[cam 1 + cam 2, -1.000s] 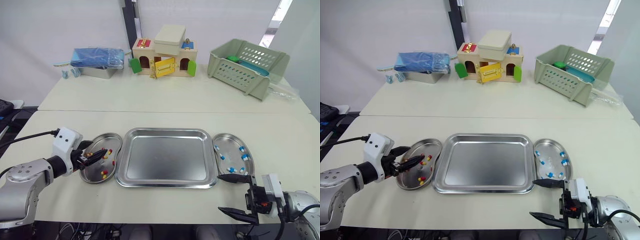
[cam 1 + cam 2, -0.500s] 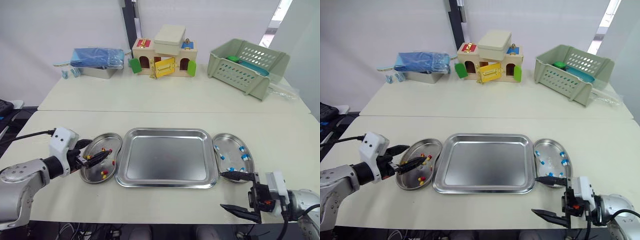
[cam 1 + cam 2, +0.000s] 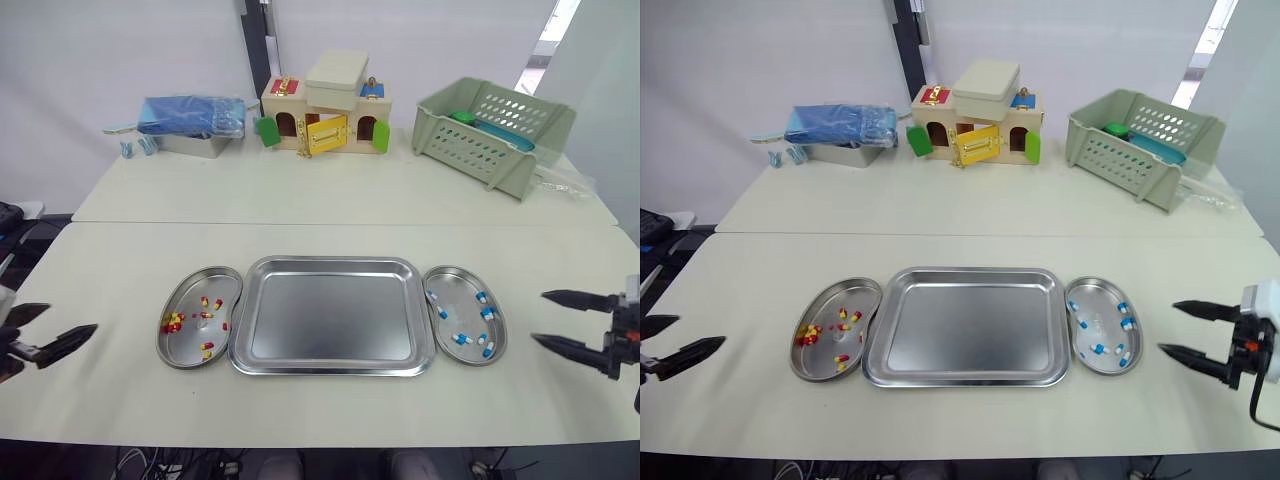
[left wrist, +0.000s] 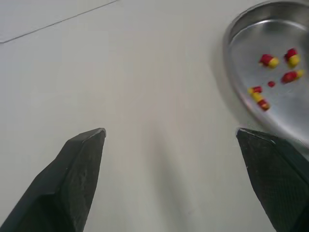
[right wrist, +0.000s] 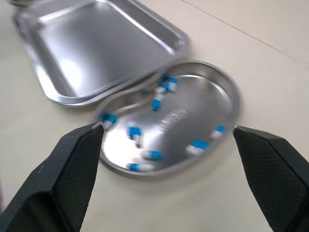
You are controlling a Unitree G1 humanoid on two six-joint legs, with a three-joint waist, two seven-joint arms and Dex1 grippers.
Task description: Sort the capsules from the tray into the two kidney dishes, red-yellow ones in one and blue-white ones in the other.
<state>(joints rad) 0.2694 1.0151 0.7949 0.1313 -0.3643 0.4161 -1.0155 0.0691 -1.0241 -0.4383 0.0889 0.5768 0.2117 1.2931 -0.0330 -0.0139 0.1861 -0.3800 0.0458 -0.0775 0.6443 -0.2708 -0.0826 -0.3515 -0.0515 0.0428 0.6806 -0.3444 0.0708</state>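
Both arms have pulled back from the dishes. The left gripper point(image 3: 72, 318) is now at the worktop's point(image 3: 330, 410) left edge and the right gripper point(image 3: 538, 316) at its right edge, both with fingers apart and empty. The tray point(image 3: 330, 320) lies bare. Red-yellow capsules point(image 3: 172, 323) fill the left kidney dish point(image 3: 215, 285) and blue-white capsules point(image 3: 461, 338) the right kidney dish point(image 3: 455, 290), so we judge the sorting done. A toy house point(image 3: 325, 115) and a basket point(image 3: 495, 130) line the far edge, before a white wall.

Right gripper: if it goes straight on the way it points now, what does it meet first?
Probably the rim of the kidney dish holding blue-white capsules: the open right gripper points at it across the table. Height is unclear, so it could pass over the rim.
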